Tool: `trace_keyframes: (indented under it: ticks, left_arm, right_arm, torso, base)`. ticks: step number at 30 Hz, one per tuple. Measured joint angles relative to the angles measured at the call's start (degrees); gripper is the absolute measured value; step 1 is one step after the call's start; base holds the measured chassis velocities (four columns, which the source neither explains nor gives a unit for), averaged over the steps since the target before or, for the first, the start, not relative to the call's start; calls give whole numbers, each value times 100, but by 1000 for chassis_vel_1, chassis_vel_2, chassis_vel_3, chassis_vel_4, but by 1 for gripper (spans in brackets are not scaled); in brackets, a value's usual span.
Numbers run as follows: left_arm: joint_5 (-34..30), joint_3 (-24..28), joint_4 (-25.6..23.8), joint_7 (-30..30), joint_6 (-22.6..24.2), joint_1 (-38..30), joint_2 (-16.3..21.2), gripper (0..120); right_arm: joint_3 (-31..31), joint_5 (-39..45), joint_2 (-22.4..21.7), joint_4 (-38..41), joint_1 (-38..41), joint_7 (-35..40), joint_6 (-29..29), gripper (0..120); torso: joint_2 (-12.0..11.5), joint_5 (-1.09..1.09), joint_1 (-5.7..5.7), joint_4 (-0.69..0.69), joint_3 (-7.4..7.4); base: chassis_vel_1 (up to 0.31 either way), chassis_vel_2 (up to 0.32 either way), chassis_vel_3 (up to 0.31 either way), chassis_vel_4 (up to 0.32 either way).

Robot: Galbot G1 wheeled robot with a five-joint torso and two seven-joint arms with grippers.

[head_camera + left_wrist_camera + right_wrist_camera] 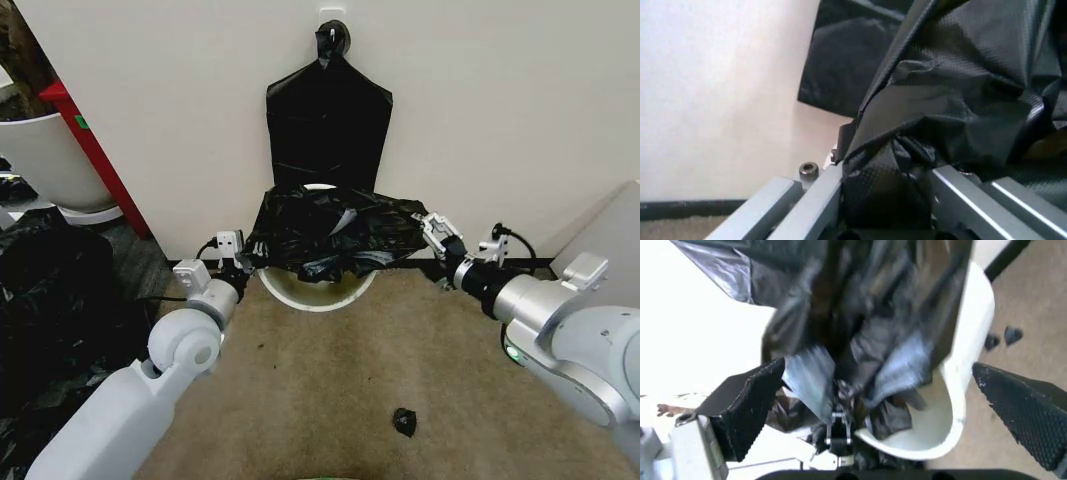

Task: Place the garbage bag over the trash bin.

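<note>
Standing on tan carpet against a cream wall, the trash bin.

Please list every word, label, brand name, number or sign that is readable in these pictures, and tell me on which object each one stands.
No text can be read in these pictures.
The garbage bag draped on the trash bin bears no print, and neither does the bin.
The flat black bag bundle hanging on the wall is plain.
The left gripper and right gripper show no legible marking.
A small green mark on the red post is too small to read.
</note>
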Motion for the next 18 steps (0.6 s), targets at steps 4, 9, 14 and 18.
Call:
trace_keyframes:
  ticks: [4, 9, 14, 18]
  left_arm:
    - [89, 35, 3, -15, -107, -32, -9, 1]
    - [168, 75, -53, -9, -214, -86, 10, 1]
    - [184, 83, -96, 22, -221, -130, 25, 1]
    - [208, 76, -117, 104, -221, -125, 51, 1]
  right_arm:
    - [-165, -7, 204, -3, 15, 0, -4, 100]
    - [-370, -190, 584, -6, 42, 90, -83, 100]
    - [-482, -340, 713, -8, 154, 205, -116, 100]
    - [-510, -382, 722, -9, 271, 271, -115, 100]
  torso:
    - [0, 0, 0, 1, 0]
    - [0, 0, 0, 1, 0]
    - [0, 0, 0, 1, 0]
    - [0, 0, 0, 1, 0]
  base:
    - [0, 0, 0, 0]
    - [0, 0, 0, 0]
    - [0, 0, 0, 0]
    - [0, 0, 0, 0]
